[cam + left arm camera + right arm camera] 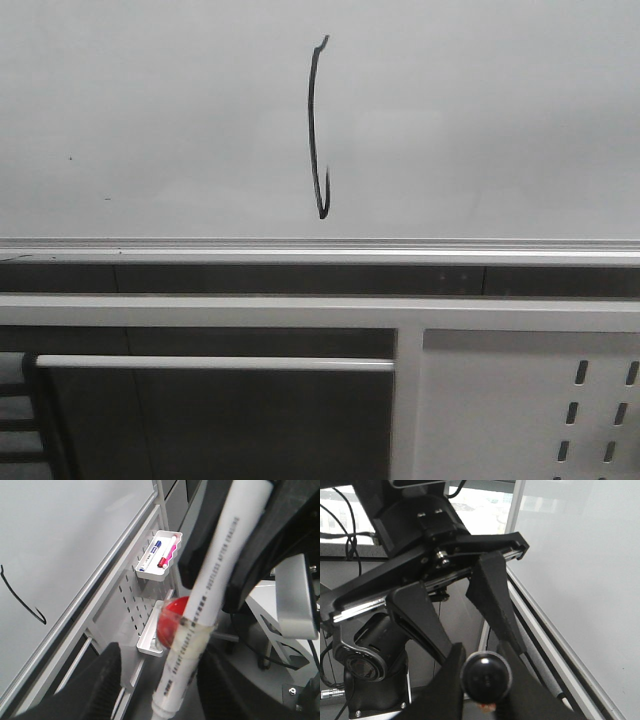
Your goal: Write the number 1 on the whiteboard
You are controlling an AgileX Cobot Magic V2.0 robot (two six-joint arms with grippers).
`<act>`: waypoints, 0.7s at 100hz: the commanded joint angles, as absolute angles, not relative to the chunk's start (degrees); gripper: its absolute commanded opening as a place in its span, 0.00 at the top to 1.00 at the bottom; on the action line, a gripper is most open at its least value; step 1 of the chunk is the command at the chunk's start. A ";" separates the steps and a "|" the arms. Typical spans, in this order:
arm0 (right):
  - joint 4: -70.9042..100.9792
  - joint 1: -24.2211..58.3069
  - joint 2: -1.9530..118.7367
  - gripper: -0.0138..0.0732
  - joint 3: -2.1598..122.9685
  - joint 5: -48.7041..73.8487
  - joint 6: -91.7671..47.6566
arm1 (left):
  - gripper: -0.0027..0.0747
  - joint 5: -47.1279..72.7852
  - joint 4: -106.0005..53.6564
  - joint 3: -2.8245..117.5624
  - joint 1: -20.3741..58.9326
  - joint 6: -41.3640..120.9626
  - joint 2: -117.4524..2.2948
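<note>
Jaws first: left gripper (165, 680) is part open around a white marker pen (210, 600), which runs lengthwise between the two black fingers (102, 680); a band of clear tape wraps the barrel near the fingers, grey print runs along the barrel. In the right wrist view a gripper (485, 675) has its black fingers (492, 600) narrowed around a round black object (486, 675), seen end-on and touching both sides. Can't tell what that object is.

Number 1 (318, 130) is on the whiteboard (150, 110), top-centre of the front view: thin black vertical stroke, slightly bowed to the left, small tick at the top, small hook at the bottom. Bottom of the stroke sits just above the silver rail (200, 248) on the board's lower edge, not touching it. Left wrist view catches the hooked end of the stroke (22, 602).

No arm in the front view.

Below the rail: white frame bars and a white perforated panel (520, 410) toward the lower right. Left wrist view shows a small white tray (145, 572) hung on that panel, holding a blue marker (151, 555) and a red marker (167, 555). A second tray (147, 642) below it carries a red round object (172, 622), partly hidden behind the pen.
</note>
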State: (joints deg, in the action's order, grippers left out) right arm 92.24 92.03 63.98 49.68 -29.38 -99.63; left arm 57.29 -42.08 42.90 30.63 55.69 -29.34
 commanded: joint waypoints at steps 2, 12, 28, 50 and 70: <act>90.10 91.96 63.28 0.93 51.72 -28.31 -100.32 | 0.56 54.49 -45.17 45.10 31.09 55.74 -30.17; 90.10 91.96 63.28 0.93 51.72 -28.04 -100.32 | 0.58 54.49 -45.17 45.10 31.09 55.74 -30.17; 90.10 91.96 63.28 0.93 51.81 -26.52 -100.32 | 0.69 54.49 -43.85 45.10 31.09 55.74 -30.17; 90.10 91.96 63.28 0.93 54.22 -26.26 -100.32 | 0.75 55.19 -42.59 45.10 31.09 55.74 -30.17; 90.10 91.96 63.51 0.93 54.46 -25.60 -100.32 | 0.75 55.28 -42.93 45.10 31.09 55.17 -30.17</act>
